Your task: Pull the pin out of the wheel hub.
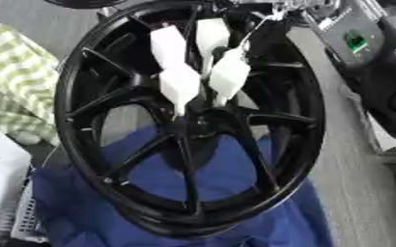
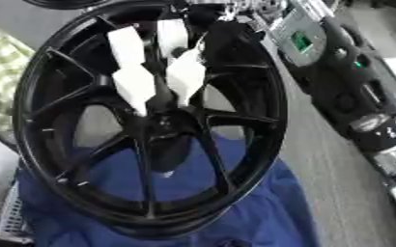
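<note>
Blue cloth (image 1: 227, 193): lying nearest the camera, spreading under and behind the lower rim of the wheel, showing through the gaps between the lower spokes.
White container (image 1: 3, 188): sitting at the lower left edge, just beside the cloth; what it is holding cannot be made out.
Wheel (image 1: 83, 72): a black rim with thin spokes, lying flat, face up, filling most of the view, its lower edge resting on the blue cloth.
Hub (image 1: 189, 126): sitting at the centre where the spokes are meeting, dark and partly hidden by the white blocks on stems.
Pin: seemingly one of the white blocks on stems; it cannot be told whether it is sitting in the hub or held by a hand.
White blocks: four, standing on stems around the hub; whether a hand is holding one of them cannot be told.
Checked cloth (image 1: 11, 82): lying at the left, behind the rim.
Right arm (image 2: 345, 91): black with a small green-lit panel, running along the right side, beside the wheel and apart from it.
Grey surface (image 1: 353, 193): stretching to the right of the wheel.
</note>
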Robot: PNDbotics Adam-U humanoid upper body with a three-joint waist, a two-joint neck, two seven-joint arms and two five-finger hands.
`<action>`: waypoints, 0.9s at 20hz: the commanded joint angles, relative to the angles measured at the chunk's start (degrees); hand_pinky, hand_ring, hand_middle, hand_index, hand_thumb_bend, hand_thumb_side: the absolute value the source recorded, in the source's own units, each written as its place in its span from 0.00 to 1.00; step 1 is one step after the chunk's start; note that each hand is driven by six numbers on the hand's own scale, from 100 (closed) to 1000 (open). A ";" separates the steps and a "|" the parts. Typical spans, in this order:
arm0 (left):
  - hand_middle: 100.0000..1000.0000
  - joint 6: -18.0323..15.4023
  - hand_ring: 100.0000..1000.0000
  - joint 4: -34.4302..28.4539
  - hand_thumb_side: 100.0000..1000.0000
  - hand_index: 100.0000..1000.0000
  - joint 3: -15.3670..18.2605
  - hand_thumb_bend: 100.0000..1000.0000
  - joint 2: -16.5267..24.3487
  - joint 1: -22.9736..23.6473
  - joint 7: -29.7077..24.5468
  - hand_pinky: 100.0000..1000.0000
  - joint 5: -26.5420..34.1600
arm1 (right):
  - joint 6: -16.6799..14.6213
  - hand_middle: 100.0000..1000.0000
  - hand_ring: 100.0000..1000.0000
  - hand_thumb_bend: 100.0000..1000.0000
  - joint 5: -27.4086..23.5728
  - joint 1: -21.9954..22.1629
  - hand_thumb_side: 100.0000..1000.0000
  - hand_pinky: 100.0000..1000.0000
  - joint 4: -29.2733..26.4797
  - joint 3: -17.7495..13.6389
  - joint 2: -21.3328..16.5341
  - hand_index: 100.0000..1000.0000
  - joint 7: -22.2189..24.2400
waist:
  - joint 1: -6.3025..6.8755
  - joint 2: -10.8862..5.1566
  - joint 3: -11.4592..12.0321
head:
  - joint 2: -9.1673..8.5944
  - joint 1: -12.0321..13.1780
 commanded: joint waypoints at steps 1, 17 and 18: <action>0.55 -0.07 0.59 -0.84 0.56 0.76 0.81 0.00 0.76 -0.50 0.01 0.69 -0.28 | 1.15 0.32 0.71 0.01 -1.14 -1.01 0.27 0.85 -0.56 -0.57 -0.89 0.58 -0.88 | 0.30 -0.96 0.10 | -0.18 -0.20; 0.55 0.10 0.59 -0.65 0.56 0.76 1.22 0.00 0.71 -0.44 0.18 0.70 -0.57 | 8.26 0.25 0.62 0.00 -11.83 -2.99 0.25 0.83 -4.91 -2.66 -3.06 0.44 0.12 | 0.25 -1.67 0.26 | -0.25 -0.33; 0.55 0.10 0.59 -0.67 0.56 0.76 1.26 0.00 0.71 -0.44 0.21 0.70 -0.57 | 8.82 0.24 0.62 0.00 -12.88 -3.24 0.26 0.84 -5.11 -3.24 -3.44 0.44 0.49 | 0.24 -1.68 0.25 | -0.21 -0.27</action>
